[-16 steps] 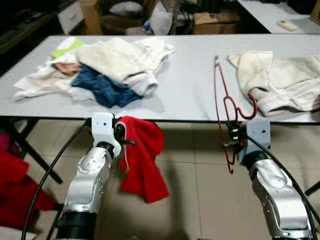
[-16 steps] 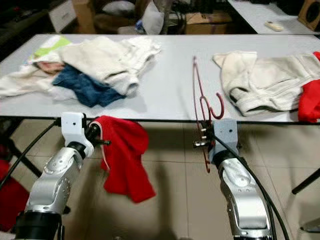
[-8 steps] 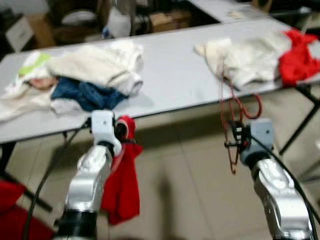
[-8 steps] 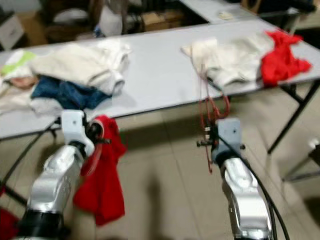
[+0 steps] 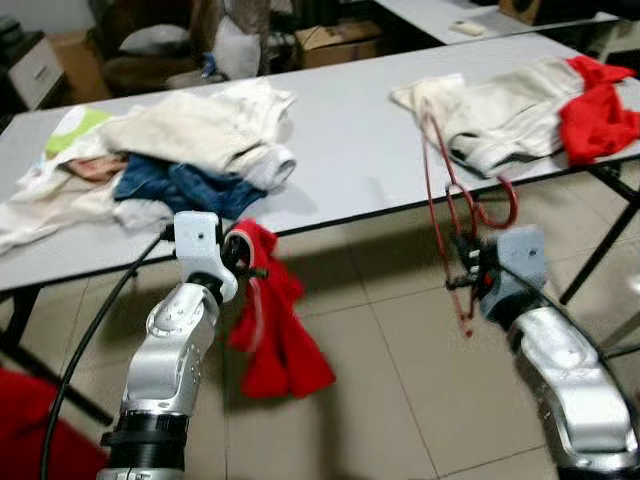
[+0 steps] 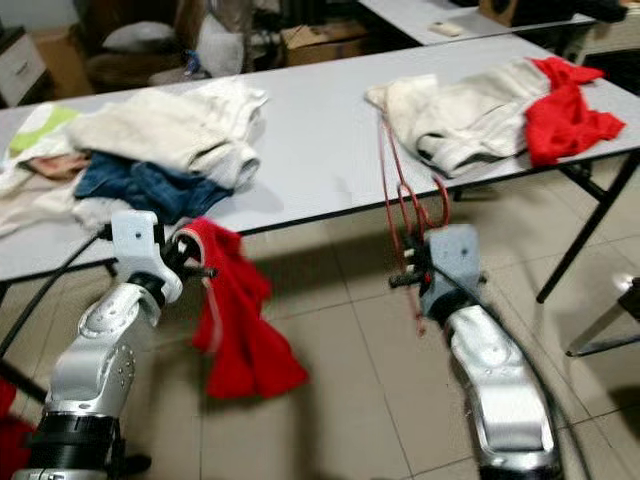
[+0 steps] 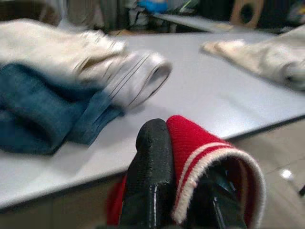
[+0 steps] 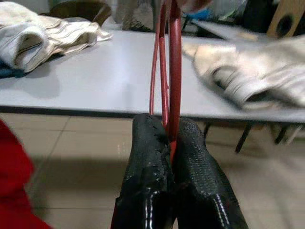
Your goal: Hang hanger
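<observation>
A thin red wire hanger (image 5: 447, 205) stands upright in front of the table's near edge, its hook curling right. My right gripper (image 5: 466, 273) is shut on its lower part; the wrist view shows the red wire (image 8: 172, 71) pinched between the two black fingers (image 8: 147, 157). My left gripper (image 5: 247, 263) is shut on a red garment (image 5: 272, 330) with a white-striped hem (image 7: 209, 162), which hangs down over the floor below the table edge.
A long grey table (image 5: 350, 150) carries a pile of cream, blue and green clothes (image 5: 170, 150) on the left and cream and red clothes (image 5: 530, 110) on the right. Black table legs (image 5: 600, 235) stand at the right. Beige tile floor lies below.
The camera has swung right and drawn back, so the table looks slanted and its right end with red cloth shows. Both grippers keep their holds; the red garment swings.
</observation>
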